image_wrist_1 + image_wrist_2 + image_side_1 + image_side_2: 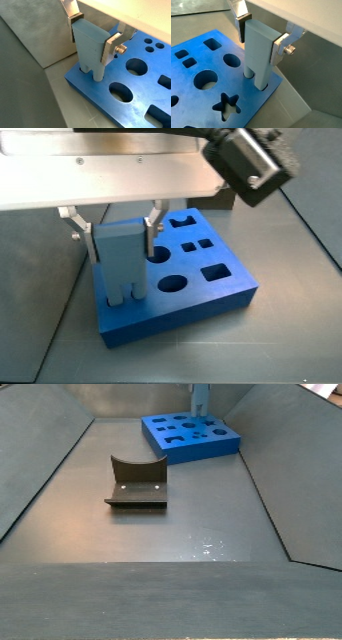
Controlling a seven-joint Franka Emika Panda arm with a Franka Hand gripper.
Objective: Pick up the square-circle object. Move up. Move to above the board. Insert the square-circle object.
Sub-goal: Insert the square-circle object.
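Observation:
The square-circle object (88,42), a tall light grey-blue slab, stands upright at a corner of the blue board (143,82). Its two prongs reach down into holes near the board's edge in both wrist views. My gripper (93,37) is shut on the slab's upper part, one silver finger (110,46) against each narrow side. The same grip shows on the slab (258,45) over the board (244,95). In a side view the gripper (123,231) holds the slab (120,263) at the board's (187,318) left end. In the far side view the slab (201,398), board and dark fixture show.
The dark fixture (136,484) stands on the grey floor, nearer than the board. Sloping grey walls close in the floor on both sides. The board's other holes, among them a star (227,103) and circles (137,66), are unfilled.

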